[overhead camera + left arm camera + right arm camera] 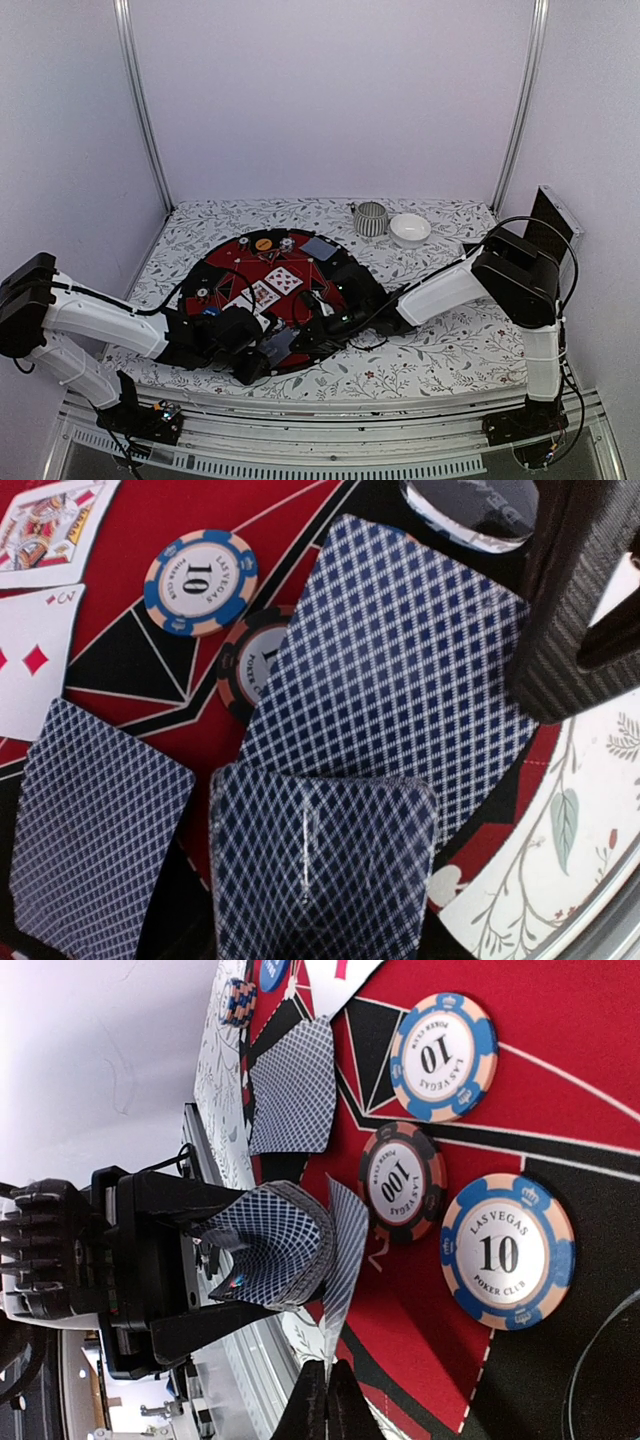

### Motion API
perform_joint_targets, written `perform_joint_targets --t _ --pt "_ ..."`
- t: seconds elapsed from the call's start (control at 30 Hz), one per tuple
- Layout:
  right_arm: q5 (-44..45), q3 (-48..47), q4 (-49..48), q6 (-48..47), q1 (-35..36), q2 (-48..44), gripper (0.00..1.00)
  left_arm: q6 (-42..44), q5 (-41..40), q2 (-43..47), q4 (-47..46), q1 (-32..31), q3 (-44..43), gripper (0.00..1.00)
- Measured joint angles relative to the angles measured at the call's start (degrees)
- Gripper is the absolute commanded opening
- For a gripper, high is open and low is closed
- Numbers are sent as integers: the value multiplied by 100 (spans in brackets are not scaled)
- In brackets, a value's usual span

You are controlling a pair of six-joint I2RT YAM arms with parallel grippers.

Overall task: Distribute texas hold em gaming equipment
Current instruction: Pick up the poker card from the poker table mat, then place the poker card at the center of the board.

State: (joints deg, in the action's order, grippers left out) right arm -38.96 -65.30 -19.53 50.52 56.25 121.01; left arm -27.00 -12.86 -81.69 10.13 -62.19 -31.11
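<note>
Grey-blue deck (270,1245) sits bowed and clamped in the left end effector (225,1260), at the near edge of the red mat (560,1090). The right end effector (325,1400) pinches a single card (390,670) by its edge, and that card is beside a black 100 chip (402,1182) with two blue 10s (443,1057) close by

Blue-white diamond-lattice card backs (400,670), red-and-black mat (250,510)

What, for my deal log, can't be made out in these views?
Left wrist view: rank of the court card, cut by the top edge; clear disc, cut likewise.
Both wrist views: faces of the deck and the face-down card, backs showing; deck count, blurred.
Top view: value of the orange chip, too small.
</note>
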Motion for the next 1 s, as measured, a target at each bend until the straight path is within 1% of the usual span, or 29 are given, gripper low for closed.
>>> perform_joint_targets --t 0.13,0.23,0.37,0.47,0.53,0.7,0.73,0.83,0.87,0.9,0.93,0.97,1.0 --pt "24 11 7 -37 -7 -9 2 98 103 109 -61 22 79 26" --pt "109 138 83 -85 -48 -181 2 229 289 278 -103 0 120 26" --pt "260 551 439 -251 -170 -1029 2 501 382 527 -131 -284 39 29" --pt "448 752 813 -459 -376 -1934 2 769 352 452 -153 -597 -214 29" --pt "608 848 1056 -612 -481 -2483 2 922 302 184 -160 -721 -476 30" --pt "1143 1311 1779 -951 -955 -3722 2 1447 138 -1220 -219 -933 -1543 32" --pt "1241 1453 1926 -997 -1056 -3952 2 1554 105 -1528 -223 -968 -1786 36" --pt "1497 1864 2393 -1119 -1355 -4489 2 1794 35 -2240 -264 -1040 -2354 58" --pt "1567 1980 2551 -1154 -1451 -4627 2 1845 4 -2428 -313 -1056 -2503 66" --pt "1637 2085 2691 -1185 -1532 -4745 2 1932 -13 -2511 -345 -1058 -2621 77" --pt "1683 2149 2800 -1207 -1589 -4824 2 2017 -9 -2553 -361 -1060 -2675 93" --pt "1755 2208 2922 -1231 -1633 -4900 2 2050 -9 -2575 -374 -1067 -2704 98" --pt "1792 2245 3034 -1255 -1659 -4953 2 2081 -2 -2568 -378 -1073 -2704 98"
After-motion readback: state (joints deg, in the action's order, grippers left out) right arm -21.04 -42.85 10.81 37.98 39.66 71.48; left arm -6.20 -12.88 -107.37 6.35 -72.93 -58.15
